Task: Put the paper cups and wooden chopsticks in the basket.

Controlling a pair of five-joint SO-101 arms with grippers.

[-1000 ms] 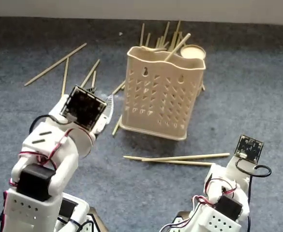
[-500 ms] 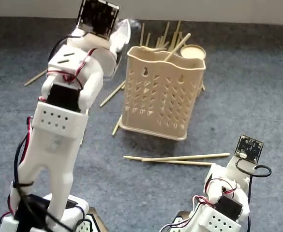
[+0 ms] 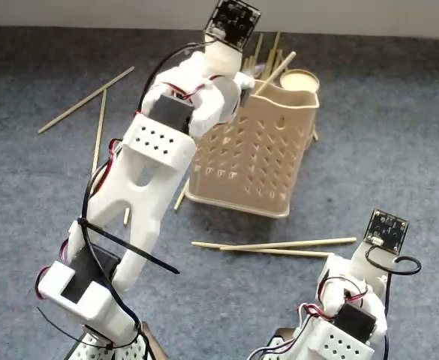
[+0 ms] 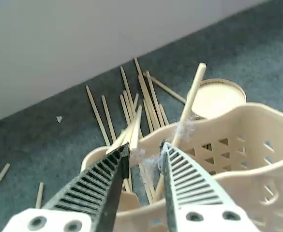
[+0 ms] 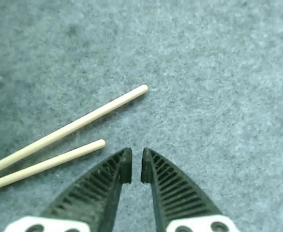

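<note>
Grey carpeted desk [image 3: 399, 150] carries the upright cream basket [image 3: 257, 150], one chopstick [image 3: 275, 73] leaning out of it. Above its rim the left fingers [image 4: 102, 183] hang slightly apart, gripping nothing. The right fingers [image 5: 107, 188], almost together and empty, sit low beside two chopsticks [image 3: 279, 246] lying in front of the basket. A paper cup [image 3: 300, 79] stands just behind the basket.

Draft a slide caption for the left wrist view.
Left gripper, jaws slightly apart, above the basket rim; chopsticks lie on the carpet behind, a paper cup just beyond the basket.
</note>
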